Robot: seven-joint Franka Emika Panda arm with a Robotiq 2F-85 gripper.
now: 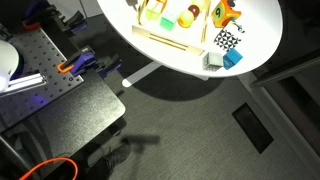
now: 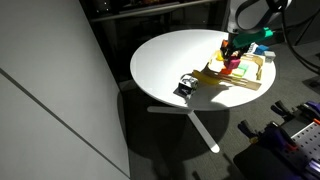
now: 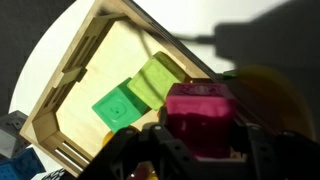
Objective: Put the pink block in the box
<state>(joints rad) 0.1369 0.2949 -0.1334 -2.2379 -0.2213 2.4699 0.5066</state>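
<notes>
Holding the pink block (image 3: pixel 200 115) clamped, the end effector (image 3: pixel 200 145) hangs over the box (image 3: pixel 65 75); lower it well inside, beside the green blocks (image 3: pixel 125 105), before releasing.

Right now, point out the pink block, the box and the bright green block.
pink block (image 3: pixel 200 112): wrist view, middle of its near face.
box (image 3: pixel 62 82): wrist view, on its left wall.
bright green block (image 3: pixel 122 105): wrist view, on its top face, inside the box.
</notes>
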